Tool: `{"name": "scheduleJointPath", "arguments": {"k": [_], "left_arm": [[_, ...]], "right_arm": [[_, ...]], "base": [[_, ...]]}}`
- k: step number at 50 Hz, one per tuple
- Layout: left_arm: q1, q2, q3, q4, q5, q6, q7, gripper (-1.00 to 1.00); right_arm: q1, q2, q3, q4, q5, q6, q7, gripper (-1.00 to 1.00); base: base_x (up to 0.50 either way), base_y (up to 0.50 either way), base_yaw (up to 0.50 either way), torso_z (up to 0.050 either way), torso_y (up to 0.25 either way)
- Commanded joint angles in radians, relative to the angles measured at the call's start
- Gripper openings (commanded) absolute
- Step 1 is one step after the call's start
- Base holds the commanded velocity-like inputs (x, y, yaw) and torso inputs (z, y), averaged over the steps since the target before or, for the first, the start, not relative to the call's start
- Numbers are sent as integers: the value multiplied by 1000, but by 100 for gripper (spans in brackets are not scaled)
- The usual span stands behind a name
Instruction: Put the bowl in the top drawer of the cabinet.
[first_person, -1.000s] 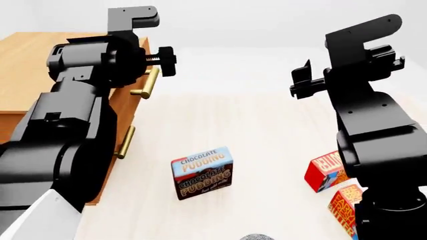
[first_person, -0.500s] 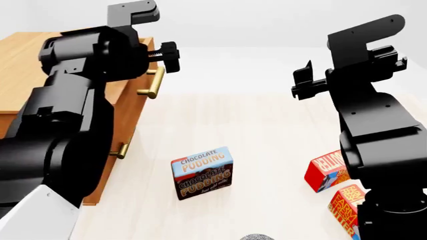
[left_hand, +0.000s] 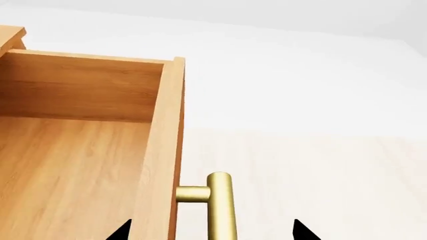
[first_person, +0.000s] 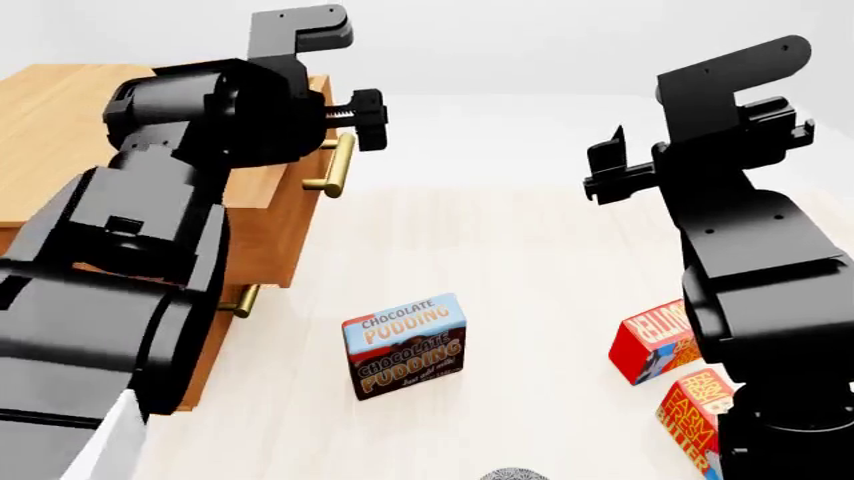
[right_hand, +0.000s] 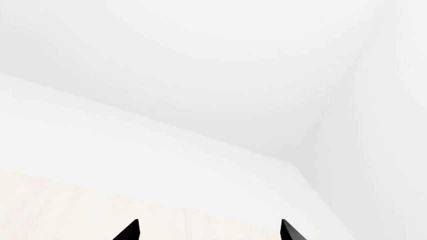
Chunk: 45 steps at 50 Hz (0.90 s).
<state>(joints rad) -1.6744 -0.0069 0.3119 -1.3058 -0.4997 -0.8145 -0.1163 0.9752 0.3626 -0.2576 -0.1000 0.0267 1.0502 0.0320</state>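
The cabinet (first_person: 54, 130) stands at the left of the head view. Its top drawer (left_hand: 80, 150) is pulled out and shows a bare wooden floor inside. The drawer's brass bar handle (left_hand: 221, 210) lies between the fingertips of my left gripper (left_hand: 212, 232), which are spread far wider than the bar, so the gripper is open. My right gripper (right_hand: 208, 232) hangs open over the pale table with nothing between its fingers. Of the bowl (first_person: 514, 474) only a grey speckled sliver shows at the bottom edge of the head view.
A chocolate pudding box (first_person: 404, 345) stands mid-table. Two red boxes (first_person: 650, 340) (first_person: 694, 415) sit at the right beside my right arm. The lower drawer's brass handle (first_person: 243, 300) shows under the open drawer.
The top drawer has slid further out of the cabinet toward the right, and my left arm has moved with its handle. My right arm has stayed put.
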Motion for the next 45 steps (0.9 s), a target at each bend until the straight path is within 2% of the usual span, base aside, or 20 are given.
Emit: {"name": "scheduleJointPath", "arguments": {"k": [1,7,12,17,23,36,45], "left_arm": [[3,7,245,-2,-340,30,-33,100],[-10,7,511,4,-618,75,-55,100],[-25,7,620,11,-760,98,-49,100],[-35,6,682,38,-848,106,-50,100],[-30,5,712,75,-904,109,-69,100],[16,-66,645,303,-1006,69,-187,100],[43,-76,626,413,-1043,51,-264,100]], "right_arm": [[-4,3,3,6,4,-6,0,100],[-7,5,7,-2,9,-1,-3,100],[-10,6,11,-1,13,-5,-4,100],[-12,6,14,-5,17,-4,-5,100],[-17,9,18,-7,20,-7,-6,100],[-32,19,34,-27,29,-1,-8,100],[-45,28,50,-48,38,3,-11,100]], "base": [[0,0,0,0,0],[0,0,0,0,0],[0,0,0,0,0],[0,0,0,0,0],[0,0,0,0,0],[0,0,0,0,0],[0,0,0,0,1]]}}
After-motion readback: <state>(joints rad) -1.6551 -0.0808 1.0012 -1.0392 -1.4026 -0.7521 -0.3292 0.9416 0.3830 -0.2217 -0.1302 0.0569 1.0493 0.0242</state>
